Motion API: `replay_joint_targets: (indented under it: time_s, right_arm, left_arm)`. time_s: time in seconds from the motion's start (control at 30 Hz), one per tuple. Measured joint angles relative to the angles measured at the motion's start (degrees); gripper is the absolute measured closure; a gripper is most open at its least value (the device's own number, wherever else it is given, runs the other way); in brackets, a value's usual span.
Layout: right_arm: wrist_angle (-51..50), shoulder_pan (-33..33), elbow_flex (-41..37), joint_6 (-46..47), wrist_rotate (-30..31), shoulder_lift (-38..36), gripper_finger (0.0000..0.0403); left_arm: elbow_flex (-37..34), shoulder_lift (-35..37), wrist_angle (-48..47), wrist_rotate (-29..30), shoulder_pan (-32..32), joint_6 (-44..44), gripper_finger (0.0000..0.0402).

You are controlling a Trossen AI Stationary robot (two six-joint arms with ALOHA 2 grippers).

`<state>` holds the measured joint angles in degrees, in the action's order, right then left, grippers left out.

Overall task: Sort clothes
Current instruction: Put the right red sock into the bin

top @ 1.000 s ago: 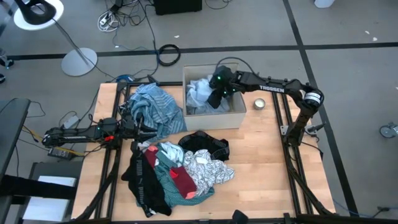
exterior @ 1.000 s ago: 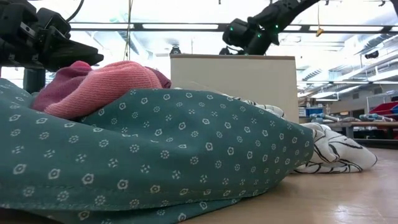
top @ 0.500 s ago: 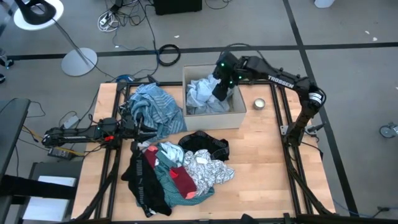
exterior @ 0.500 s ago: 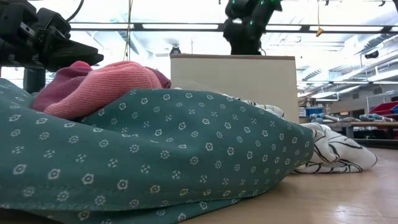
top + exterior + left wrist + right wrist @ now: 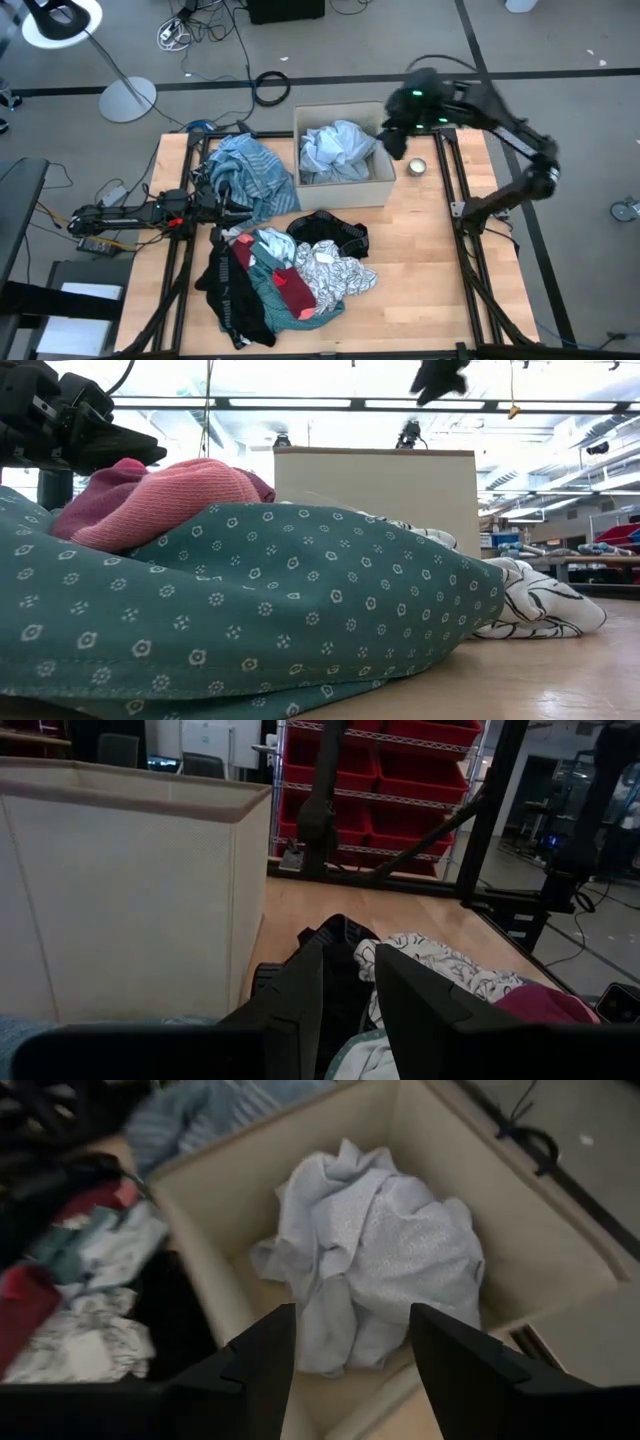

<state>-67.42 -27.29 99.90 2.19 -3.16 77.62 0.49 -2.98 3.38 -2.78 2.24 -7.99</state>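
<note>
Inside the tan cardboard box (image 5: 382,182) sits a crumpled light blue shirt (image 5: 336,146), bunched into soft folds and filling most of the floor of the box; from the right wrist view it lies loose, with pale box walls showing around it. The right gripper (image 5: 350,1342) hangs above the box with its two dark fingers partly open and nothing between them. From above, that gripper (image 5: 396,134) is blurred, just over the box's right wall, near the small round metal tin (image 5: 417,166) on the bare wood.

Left of the box, a second blue striped shirt (image 5: 250,172) spreads over the table's back left part, touching the box's side. The left gripper (image 5: 345,1010) hovers at that shirt's front edge, fingers slightly parted, empty.

In front lies the main heap: a black garment (image 5: 332,229), a black-and-white patterned piece (image 5: 335,268), a teal dotted shirt (image 5: 250,610), a red piece (image 5: 297,291) and a black garment with white lettering (image 5: 232,290) reaching toward the table's front edge. In the low view a pink knit piece (image 5: 165,495) tops the teal one.

The table's (image 5: 440,270) right half is open wood from the tin to the front edge.
</note>
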Motion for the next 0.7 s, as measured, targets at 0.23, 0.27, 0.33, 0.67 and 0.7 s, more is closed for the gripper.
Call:
replay_joint_targets:
  time_s: [0.23,0.27,0.33,0.67,0.7]
  right_arm:
    - [4.5,6.8,-13.5,7.6,0.0,-17.5,0.0206]
    - [6.0,8.4,-16.4,9.2,0.1,-19.9,0.0206]
    - [9.3,11.9,-22.5,12.3,1.0,-24.5,0.0206]
    - [33.5,25.2,-54.9,23.6,3.5,-37.8,0.0206]
    - [37.3,25.9,-57.8,23.7,3.5,-38.0,0.0206]
  left_arm:
    - [0.0,0.0,0.0,0.0,0.0,0.0,0.03]
    - [0.0,0.0,0.0,0.0,0.0,0.0,0.03]
    - [0.0,0.0,0.2,0.0,0.0,0.0,0.03]
    - [0.0,0.0,7.3,1.9,0.0,-1.4,0.03]
    - [0.0,0.0,8.6,3.3,0.0,-2.9,0.03]
